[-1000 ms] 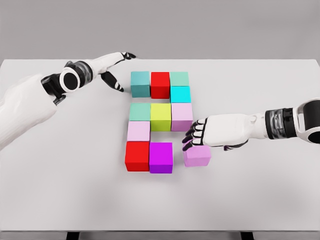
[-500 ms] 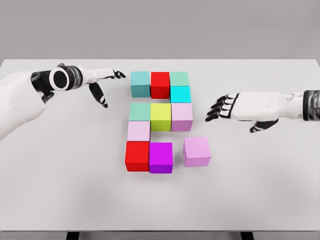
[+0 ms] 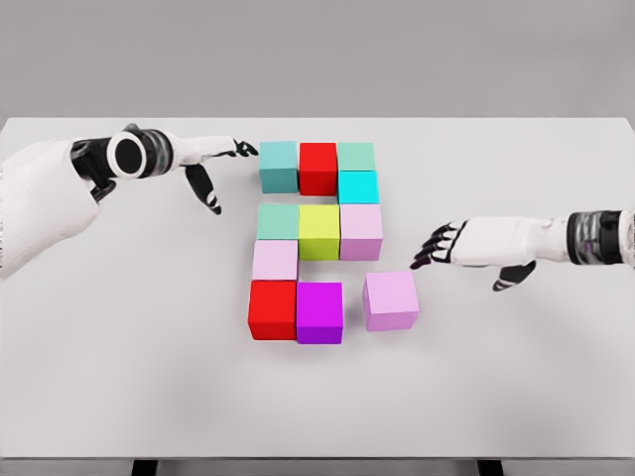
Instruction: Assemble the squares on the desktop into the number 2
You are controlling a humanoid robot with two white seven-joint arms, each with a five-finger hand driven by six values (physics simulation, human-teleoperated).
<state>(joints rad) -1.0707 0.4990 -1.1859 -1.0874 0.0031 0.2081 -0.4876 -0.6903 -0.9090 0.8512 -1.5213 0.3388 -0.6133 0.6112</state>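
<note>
On the white desk (image 3: 119, 377) the squares sit toward the far middle. The far row runs teal square (image 3: 279, 166), red square (image 3: 318, 168), green square (image 3: 356, 156), with a cyan square (image 3: 358, 186) just nearer. The middle row is a second teal square (image 3: 278, 220), yellow-green square (image 3: 319, 231) and pale pink square (image 3: 361, 231). A light pink square (image 3: 275, 260), a second red square (image 3: 273, 308) and a magenta square (image 3: 319, 311) continue toward the near edge. The lilac square (image 3: 390, 299) lies slightly apart from the magenta one, unmoved over the last second.

The right robot hand (image 3: 466, 246), open and empty, has drawn back toward the right edge since a second ago, then dropped lower than half a second ago. The left robot hand (image 3: 213, 164), fingers spread, has its fingertips nearer the far teal square than half a second ago.
</note>
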